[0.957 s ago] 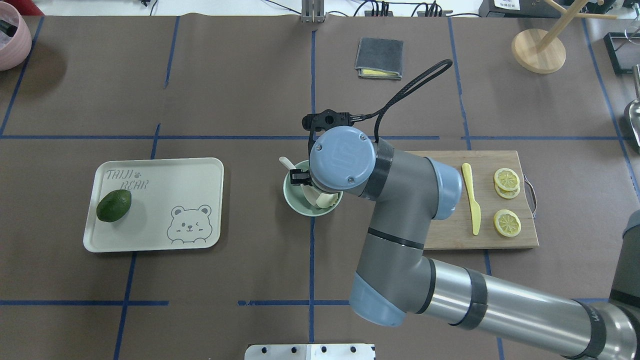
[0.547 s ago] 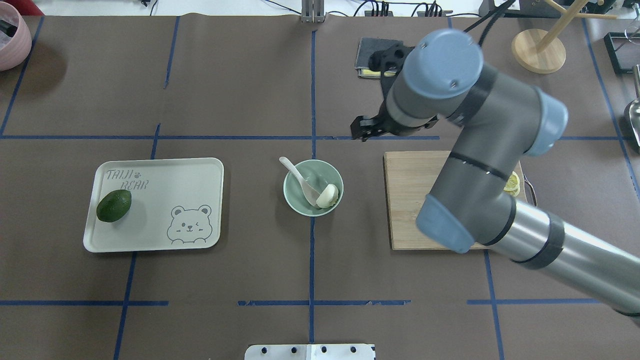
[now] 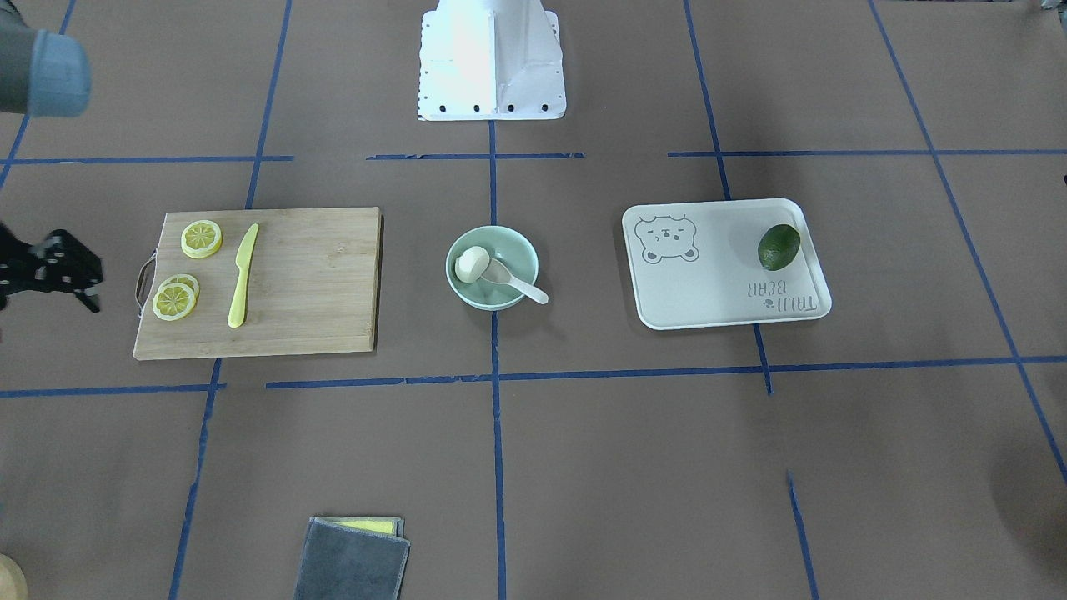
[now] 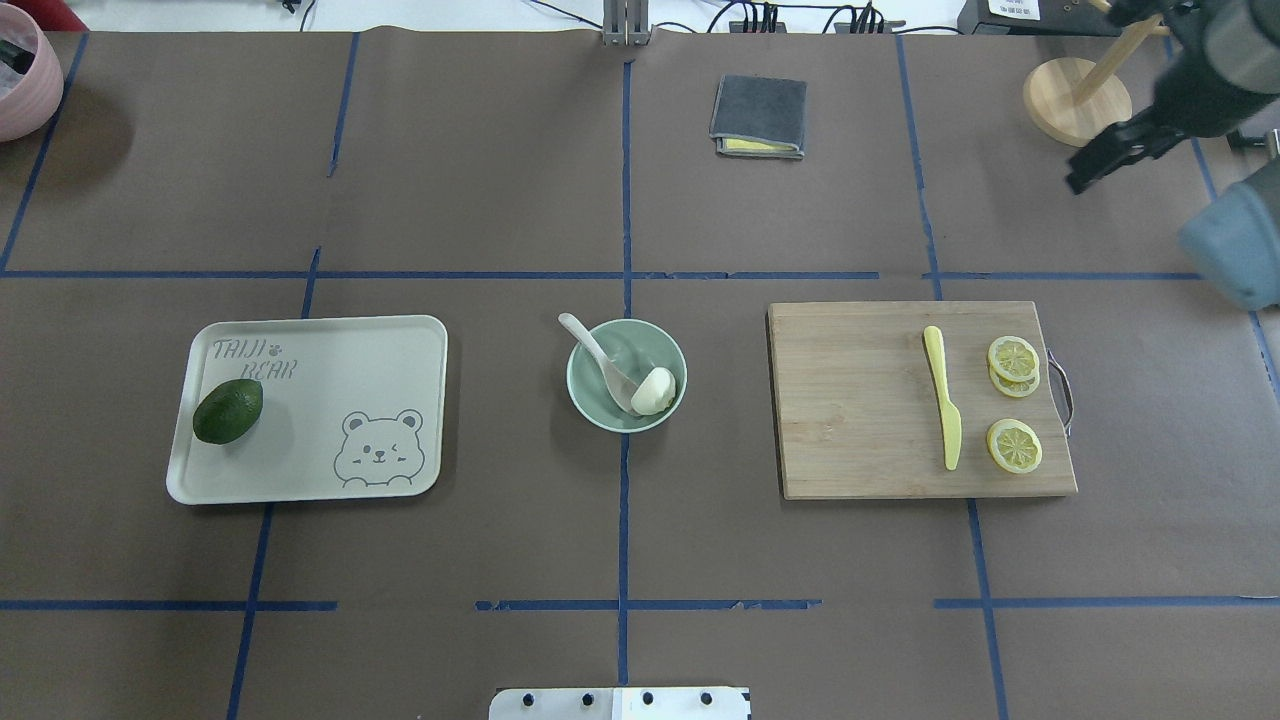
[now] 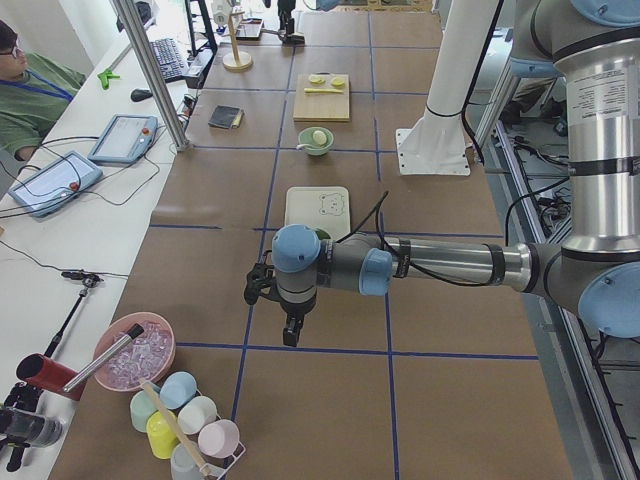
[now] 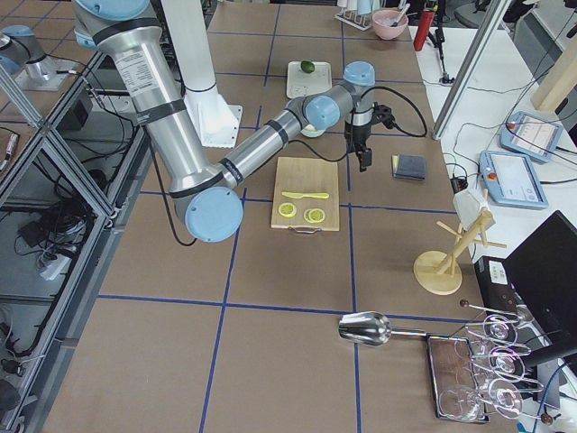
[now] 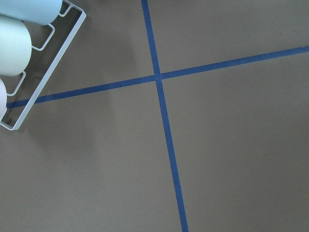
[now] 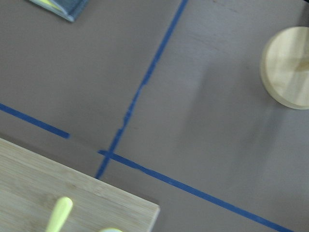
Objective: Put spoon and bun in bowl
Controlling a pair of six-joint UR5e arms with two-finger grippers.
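Since half a second ago, the right gripper [image 4: 1105, 158] has been drawn away from above the bowl to the table's far right corner, so that the board is uncovered in full. The bowl and its contents have been left as they were. The gripper is seen only as a dark blur in the overhead view and is cut by the edge of the front view, so it cannot be told whether its jaws are parted or closed.

Just beside the right gripper, the round wooden base of a stand [image 4: 1077, 102] is seen. Nearer the robot than the gripper, a yellow plastic knife [image 4: 942, 395] and yellow lemon slices [image 4: 1014, 357] are laid on the board. A folded grey cloth [image 4: 760, 115] is found further to the gripper's left.

Well apart from the gripper, beyond the board, the round pale mint-green bowl [image 4: 655, 350] is set. The small white dome-shaped bun [image 4: 652, 391] is held inside it. The off-white soup spoon [image 4: 598, 355] is laid with its scoop in the bowl, touching the bun, its handle over the rim on the side away from the gripper.

Farthest off, a dark green fruit [image 4: 228, 411] is kept on a white rectangular tray with a bear drawing [image 4: 330, 350].

The left gripper [image 5: 288, 335] is hung over bare table, well apart from the bowl; its state cannot be told.
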